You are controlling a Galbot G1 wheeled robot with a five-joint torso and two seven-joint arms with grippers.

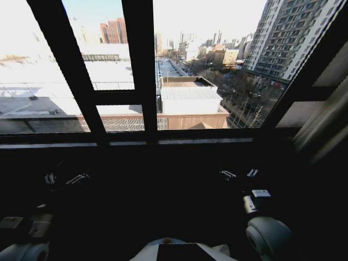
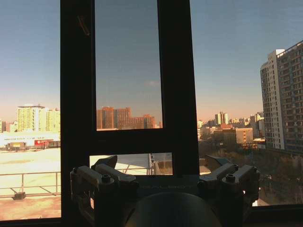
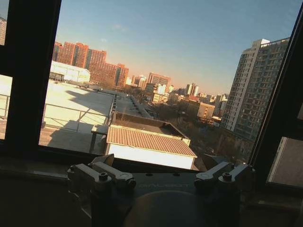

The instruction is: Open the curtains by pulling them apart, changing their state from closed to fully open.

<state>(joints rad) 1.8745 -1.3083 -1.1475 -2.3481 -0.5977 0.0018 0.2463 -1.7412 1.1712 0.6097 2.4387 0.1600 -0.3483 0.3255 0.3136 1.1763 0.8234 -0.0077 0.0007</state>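
Curtain [image 1: 325, 122] at right — hands low.

Daylight poured in hard through the window [image 1: 190, 70], and the sky blew out white in the head view. Everything below the sill [image 1: 136, 142] sat in deep shadow, nearly black. The frame bars [image 1: 138, 65] splayed outward at the edges, wide-lens bend. Wrist views were warmer, low sun gilding the distant buildings [image 3: 90, 64].
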